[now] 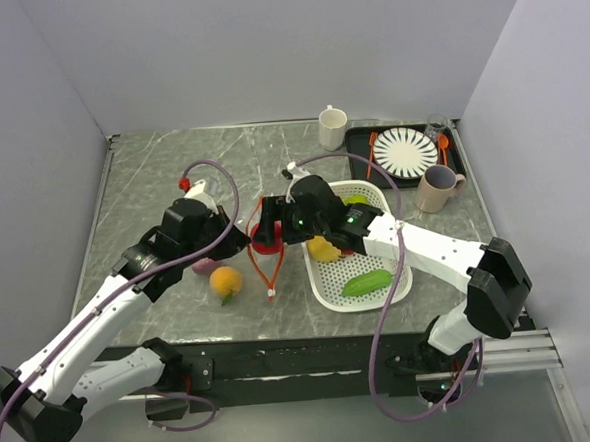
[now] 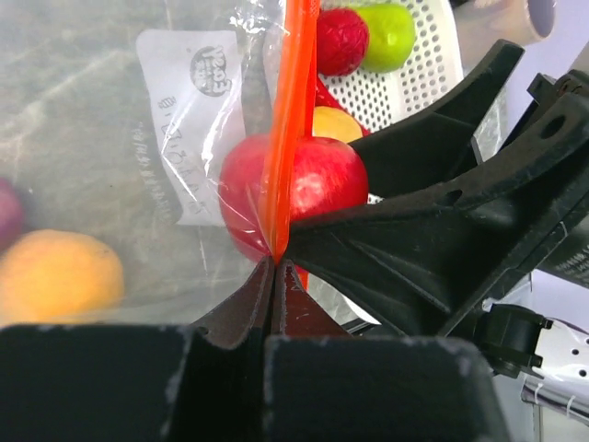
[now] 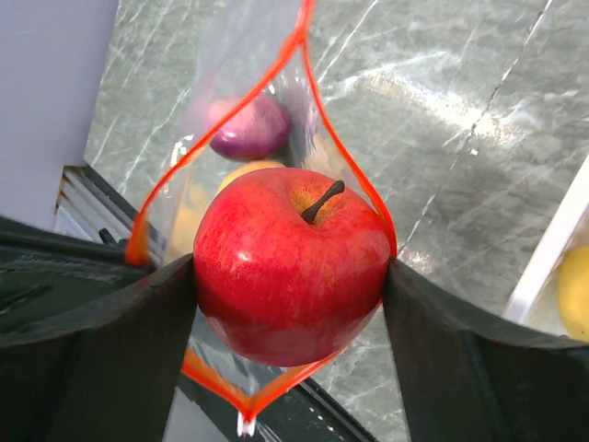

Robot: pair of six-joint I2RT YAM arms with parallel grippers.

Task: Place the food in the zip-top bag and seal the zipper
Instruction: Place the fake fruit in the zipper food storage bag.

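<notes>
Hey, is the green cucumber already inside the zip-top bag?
No, the green cucumber lies in the white basket, off to the side of the zip-top bag.

Both arms reach inward, tips nearly meeting. The left gripper (image 2: 274,276) pinches the zipper (image 2: 293,110) tightly; the right gripper (image 3: 290,276), spread wide, lets go of a red apple (image 3: 267,249)

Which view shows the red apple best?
Right wrist: the apple fills the frame, stem visible, in the right tool at the bag's mouth. Left wrist shows it behind the zipper; top view shows only a red sliver.
</notes>
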